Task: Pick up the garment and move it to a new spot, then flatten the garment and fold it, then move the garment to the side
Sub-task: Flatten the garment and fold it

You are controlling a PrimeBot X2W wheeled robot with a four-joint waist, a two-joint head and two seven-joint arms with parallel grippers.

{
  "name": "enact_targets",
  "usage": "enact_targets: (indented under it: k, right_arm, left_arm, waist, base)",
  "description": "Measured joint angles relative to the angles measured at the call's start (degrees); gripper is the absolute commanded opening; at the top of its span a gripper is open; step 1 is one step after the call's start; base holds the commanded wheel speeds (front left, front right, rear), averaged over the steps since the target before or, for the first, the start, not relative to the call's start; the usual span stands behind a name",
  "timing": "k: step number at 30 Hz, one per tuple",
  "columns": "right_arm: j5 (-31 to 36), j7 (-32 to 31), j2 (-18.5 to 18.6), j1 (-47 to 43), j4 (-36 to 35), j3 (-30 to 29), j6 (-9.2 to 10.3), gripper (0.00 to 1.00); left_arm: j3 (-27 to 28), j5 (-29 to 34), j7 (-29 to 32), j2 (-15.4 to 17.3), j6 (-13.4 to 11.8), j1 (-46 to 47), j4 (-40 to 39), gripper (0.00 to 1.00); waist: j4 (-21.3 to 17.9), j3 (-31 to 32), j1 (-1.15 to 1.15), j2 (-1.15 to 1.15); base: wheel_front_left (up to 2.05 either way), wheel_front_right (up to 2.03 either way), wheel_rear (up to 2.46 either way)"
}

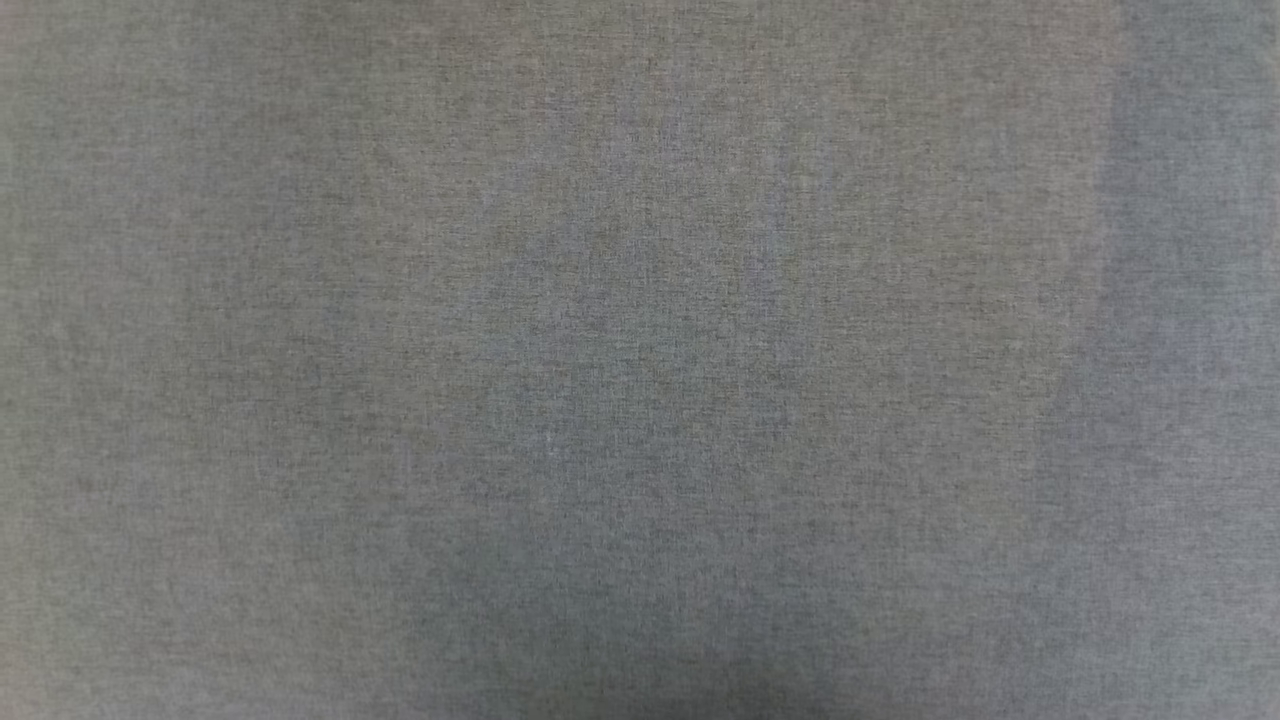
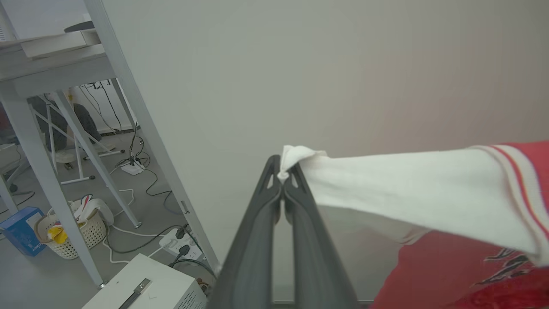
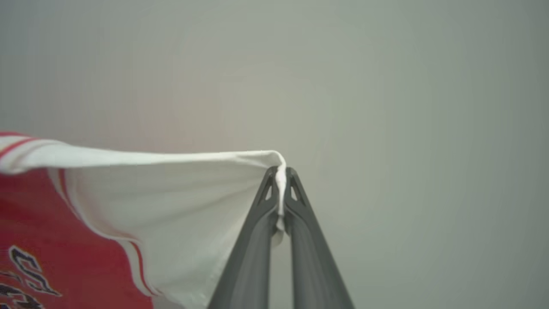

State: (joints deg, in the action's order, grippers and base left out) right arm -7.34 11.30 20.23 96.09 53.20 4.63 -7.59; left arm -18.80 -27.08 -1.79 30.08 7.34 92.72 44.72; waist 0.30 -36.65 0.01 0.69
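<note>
Two pinches at opposite sleeve ends hold the garment (image 2: 450,266) spread in the air in front of a pale upright panel.

Far left in the left wrist view, past the panel's edge, the floor carries a blue box (image 2: 19,229) with a basket (image 2: 70,234) just beside it, loose cables (image 2: 137,159) and a power strip (image 2: 178,242). A desk frame (image 2: 55,73) stands over them.

To the right of that clutter, the left claw (image 2: 283,177) is clamped on the bunched tip of a white sleeve (image 2: 407,193), its two dark fingers pressed together with only cloth between them. The sleeve runs rightward as a taut band to the striped trim (image 2: 514,176). Below the trim the red body sags, showing part of its black lettering (image 2: 510,262).

In the right wrist view the red body sits at the left. The other sleeve (image 3: 171,193) stretches right to the right claw (image 3: 281,171), which is likewise closed on a pinch of white fabric.

Gripping both sleeve tips appears to be deliberate. It lets the jersey's own weight pull it open and draw out creases, so it can be carried and then laid down flat. That suggests the move or spreading step is in hand and folding has not yet begun.

Whether the lower hem touches the table cannot be told from these views.

The head view looks onto a grey woven surface (image 1: 640,360) that is too plain to identify.
</note>
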Motion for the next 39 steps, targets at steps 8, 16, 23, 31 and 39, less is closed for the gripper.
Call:
enact_targets:
  k: [8, 16, 23, 31, 39]
  right_arm:
    - [-6.46, 1.58, -0.41, -11.63, 1.38, 5.75, 0.00, 0.00]
    - [-18.23, -2.78, 4.17, -29.65, -3.05, 16.94, 0.00, 0.00]
    - [-28.42, -8.93, 10.62, -43.27, -11.99, 25.97, -0.01, 0.00]
    - [-36.62, -14.92, 16.27, -53.95, -18.86, 30.45, -0.02, 0.00]
    - [-42.16, -19.95, 20.09, -64.02, -23.48, 32.30, -0.02, 0.00]
  left_arm:
    - [-4.70, -4.15, -4.04, -1.15, 0.00, -13.82, 2.13, 0.00]
    - [-8.31, -7.28, -5.31, 0.02, 0.05, -30.87, 2.69, 0.00]
    - [-10.51, -8.78, -4.08, 0.78, 0.07, -43.67, 0.98, 0.00]
    - [-10.81, -12.11, -0.99, 1.99, -0.99, -56.05, -2.86, 0.00]
    - [-11.89, -15.43, 3.22, 3.19, -2.96, -69.84, -9.87, 0.00]
  waist:
    - [0.10, 3.32, -0.01, 0.00]
    - [-0.13, 9.41, -0.02, 0.00]
    - [-0.49, 15.20, -0.02, 0.00]
    - [-1.11, 21.40, -0.02, 0.00]
    - [-1.66, 27.01, -0.02, 0.00]
  base:
    - [0.00, 0.00, 0.00]
    - [0.00, 0.00, 0.00]
    - [0.00, 0.00, 0.00]
    - [0.00, 0.00, 0.00]
    - [0.00, 0.00, 0.00]
